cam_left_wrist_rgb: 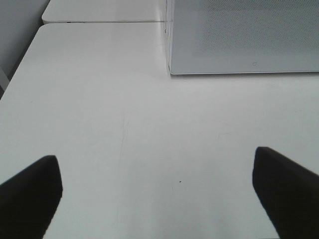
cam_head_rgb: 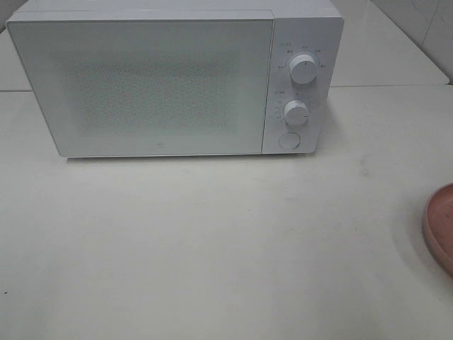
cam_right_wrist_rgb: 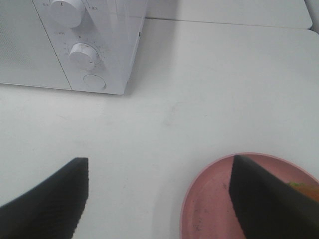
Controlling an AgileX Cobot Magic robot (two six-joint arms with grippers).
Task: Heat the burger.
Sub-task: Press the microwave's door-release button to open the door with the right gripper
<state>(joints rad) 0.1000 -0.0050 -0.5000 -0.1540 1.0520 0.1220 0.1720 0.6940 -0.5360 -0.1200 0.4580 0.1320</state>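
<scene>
My left gripper point(cam_left_wrist_rgb: 155, 159) hung wide open and my right gripper point(cam_right_wrist_rgb: 160, 163) partly open, both empty. Only a sliver of burger point(cam_right_wrist_rgb: 300, 185) showed on the plate point(cam_right_wrist_rgb: 209, 199), mostly hidden. Grabbing half-blind, I could topple it, and the microwave point(cam_head_rgb: 163, 85) was shut.

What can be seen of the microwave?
The microwave is white and boxy, upright at the back of the white table, touching nothing else. Its door, pale with a dotted window, is shut. The right-hand panel carries an upper knob, a lower knob and a round button beneath.
</scene>
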